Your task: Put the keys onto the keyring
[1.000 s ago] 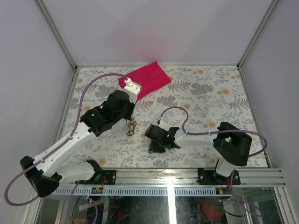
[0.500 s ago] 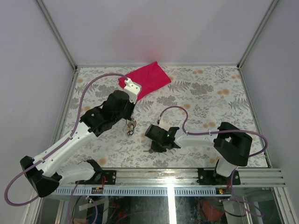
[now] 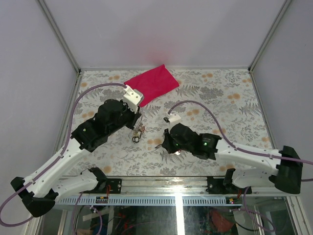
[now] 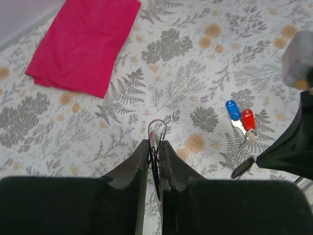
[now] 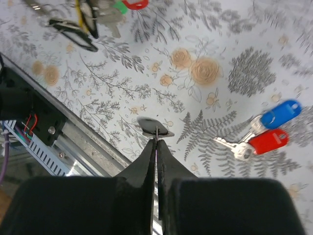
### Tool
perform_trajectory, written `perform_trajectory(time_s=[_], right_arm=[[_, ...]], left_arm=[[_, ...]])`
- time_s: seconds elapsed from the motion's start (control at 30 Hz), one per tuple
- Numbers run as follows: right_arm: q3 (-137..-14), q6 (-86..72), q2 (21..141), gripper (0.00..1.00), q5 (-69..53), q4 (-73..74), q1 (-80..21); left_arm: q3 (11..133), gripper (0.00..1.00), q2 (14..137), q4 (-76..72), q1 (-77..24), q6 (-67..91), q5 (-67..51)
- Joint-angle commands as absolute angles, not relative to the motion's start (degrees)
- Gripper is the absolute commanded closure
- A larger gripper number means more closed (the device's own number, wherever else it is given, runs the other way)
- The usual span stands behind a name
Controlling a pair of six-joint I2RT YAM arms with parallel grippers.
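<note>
- Left gripper (image 4: 155, 143): you see its jaws drawn narrow, pinching the keyring (image 4: 157, 128). The thin silver loop stands out just ahead of the jaw tips.
- Right gripper (image 5: 156, 131): its jaws are pressed together on a thin, flat grey metal piece, above the flowered tabletop (image 5: 205, 68).
- Keys (image 5: 268, 140): two small silver blades, one with a blue plastic head and one with a red. They lie flat with heads side by side and blades converging. You find them right of the right jaws, not touching, and also right of the left jaws, well apart from the keyring.
- Magenta cloth (image 4: 83, 44): it lies folded, ahead and left of the left jaws.
</note>
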State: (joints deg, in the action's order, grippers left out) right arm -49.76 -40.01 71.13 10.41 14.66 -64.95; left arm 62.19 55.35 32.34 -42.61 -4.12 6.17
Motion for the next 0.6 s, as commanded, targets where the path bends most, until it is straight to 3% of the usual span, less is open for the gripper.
perform_trajectory(time_s=[0.0,0.27,0.57], right_arm=[[-49.5,-20.3,62.4,1.0,9.7,12.6,-65.5],[-50.7,-3.9,52.0,1.0,5.5,10.5,-65.5],[-60.5,0.2,54.3,1.0,3.3,19.4,-65.5]], left_arm=[[62.4,1.0,52.9,23.4,-42.3,-8.1,2.1],[63.8,1.0,51.8,19.9,-42.3,-8.8,-0.3],[63.5,1.0,51.2,19.0,-42.4,-7.4,-10.6]])
